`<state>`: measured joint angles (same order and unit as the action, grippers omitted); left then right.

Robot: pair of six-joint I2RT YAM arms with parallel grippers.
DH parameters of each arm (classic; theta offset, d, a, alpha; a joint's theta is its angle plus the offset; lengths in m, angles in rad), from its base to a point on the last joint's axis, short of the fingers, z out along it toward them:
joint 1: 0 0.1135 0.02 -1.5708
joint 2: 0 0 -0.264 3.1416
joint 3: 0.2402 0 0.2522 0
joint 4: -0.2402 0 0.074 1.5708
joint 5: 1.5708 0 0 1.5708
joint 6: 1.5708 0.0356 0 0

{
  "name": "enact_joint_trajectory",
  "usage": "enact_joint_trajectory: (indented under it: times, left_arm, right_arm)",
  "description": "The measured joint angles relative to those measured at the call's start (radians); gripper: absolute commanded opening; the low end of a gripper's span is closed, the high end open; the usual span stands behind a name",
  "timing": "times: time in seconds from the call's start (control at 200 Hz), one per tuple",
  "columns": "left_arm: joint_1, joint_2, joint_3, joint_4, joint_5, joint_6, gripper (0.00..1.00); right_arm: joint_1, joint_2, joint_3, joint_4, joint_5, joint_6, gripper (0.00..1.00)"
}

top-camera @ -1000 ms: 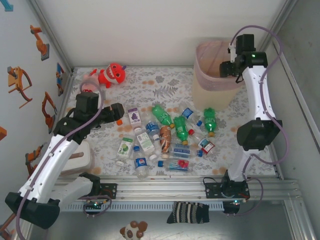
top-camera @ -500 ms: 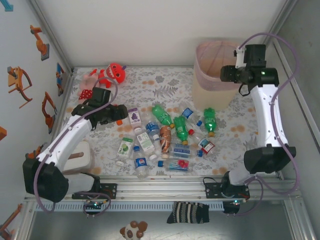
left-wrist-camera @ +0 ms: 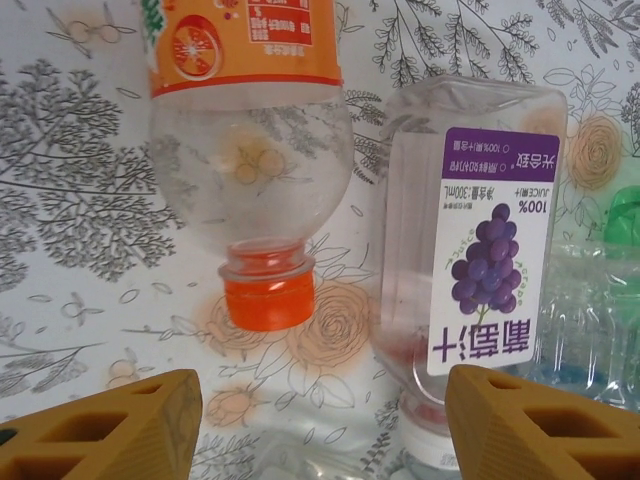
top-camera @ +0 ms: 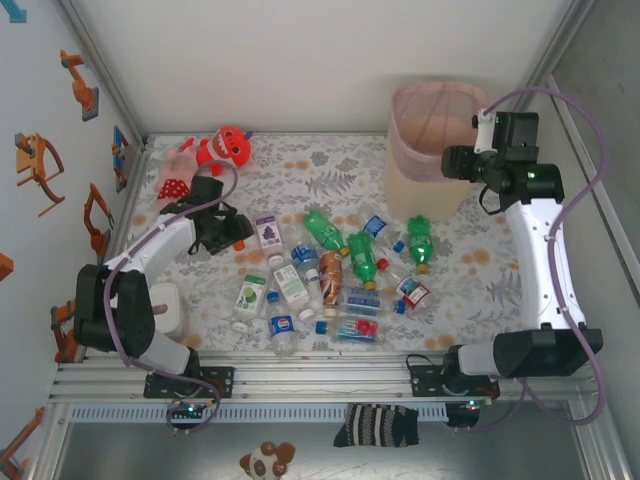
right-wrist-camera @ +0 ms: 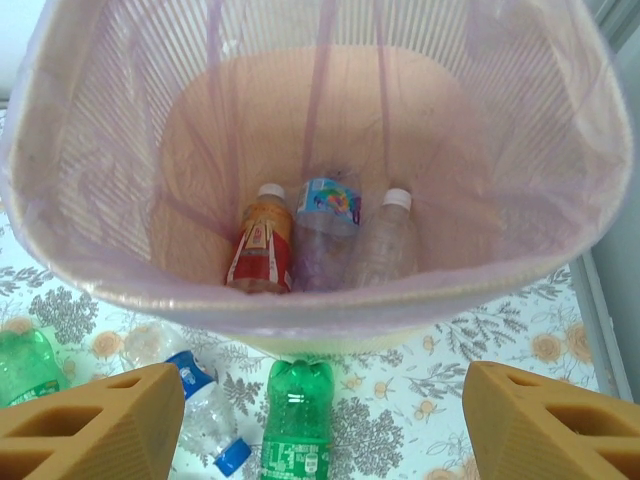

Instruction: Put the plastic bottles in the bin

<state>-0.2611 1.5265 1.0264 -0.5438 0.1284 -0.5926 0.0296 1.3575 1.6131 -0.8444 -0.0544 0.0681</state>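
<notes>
I see the floral tabletop (top-camera: 330,165) with the bin (top-camera: 420,195) standing at its far right corner. My right gripper (right-wrist-camera: 325,400) hangs over the bin's mouth, fingers spread wide with nothing between them. Three bottles (right-wrist-camera: 325,240) lie on the bin's floor. My left gripper (left-wrist-camera: 320,400) sits low near the left edge, fingers parted and empty, facing an orange-capped bottle (left-wrist-camera: 250,170) with a grape-juice bottle (left-wrist-camera: 470,250) just beside it. The other plastic bottles (top-camera: 335,275) lie scattered mid-table toward the near edge.

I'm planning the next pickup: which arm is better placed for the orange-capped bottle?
Left. The left tool, open, faces the orange-capped bottle close up; the right tool hangs at the bin.
</notes>
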Motion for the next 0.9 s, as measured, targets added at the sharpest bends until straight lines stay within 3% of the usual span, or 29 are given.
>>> enact_joint_trajectory:
  times: [0.536, 0.901]
  left_arm:
    - [0.0, 0.129, -0.035, 0.082, -0.031, -0.003, 0.55]
    - [0.0, 0.199, -0.035, 0.139, -0.023, 0.001, 0.4]
  right_arm:
    - [0.0, -0.148, -0.087, 0.013, -0.04, 0.05, 0.72]
    - [0.0, -0.154, -0.087, 0.012, -0.047, 0.053, 0.72]
